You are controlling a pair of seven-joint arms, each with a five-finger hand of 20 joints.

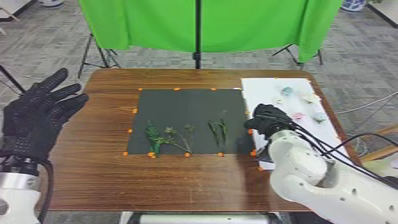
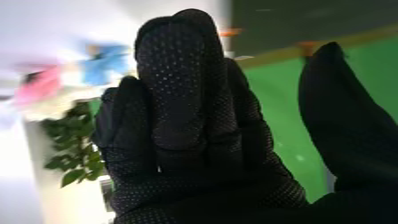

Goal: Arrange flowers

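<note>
Flower heads lie, seemingly loose, on the white sheet, left to add to the green sprigs laid on the black mat. The left hand is spread; the right hand is straight-fingered, thumb apart

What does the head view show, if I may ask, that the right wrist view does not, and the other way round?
Head view alone: the left hand, open beside the dark mat, and the green sprigs lying on that mat.

Right wrist view alone: the leafy plant beyond the pink and blue flowers.

Both: the right hand, the green cloth, the dark mat, the pink flower and the blue flower.
</note>
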